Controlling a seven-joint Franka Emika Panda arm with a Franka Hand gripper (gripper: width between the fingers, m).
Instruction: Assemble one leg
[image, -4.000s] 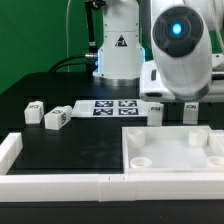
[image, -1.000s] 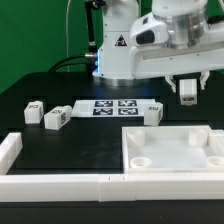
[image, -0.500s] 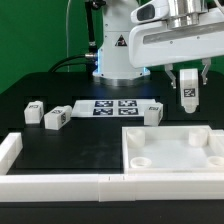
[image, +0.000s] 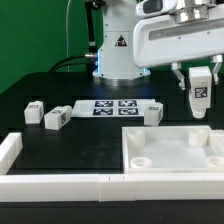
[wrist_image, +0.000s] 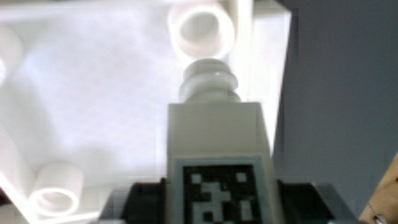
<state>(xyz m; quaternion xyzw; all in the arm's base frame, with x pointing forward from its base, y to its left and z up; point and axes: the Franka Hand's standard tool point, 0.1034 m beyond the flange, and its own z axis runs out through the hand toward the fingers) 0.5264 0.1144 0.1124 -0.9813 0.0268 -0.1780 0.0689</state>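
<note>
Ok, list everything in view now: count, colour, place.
loose legs: three, white, tagged; two on the table at the exterior view's left, one by the marker board's right end.
held leg: one, white, tagged; raised over the panel.
panel: one, white, round sockets; front, exterior view's right.
marker board: one, white with black tags; mid-table.
rail: one, white, L-shaped; front, exterior view's left.
table: one, black.
arm: one, white; base behind the marker board.
tool: one; shut on the held leg.

The leg (wrist_image: 221, 130) fills the middle of the frame, clamped in the gripper (wrist_image: 221, 206), its black-and-white tag (wrist_image: 222, 192) facing the camera and its ribbed peg (wrist_image: 208, 80) pointing away. Behind it lies the white panel (wrist_image: 89, 110) with a round socket (wrist_image: 199, 30), and the dark table (wrist_image: 338, 120) shows beside the panel.
</note>
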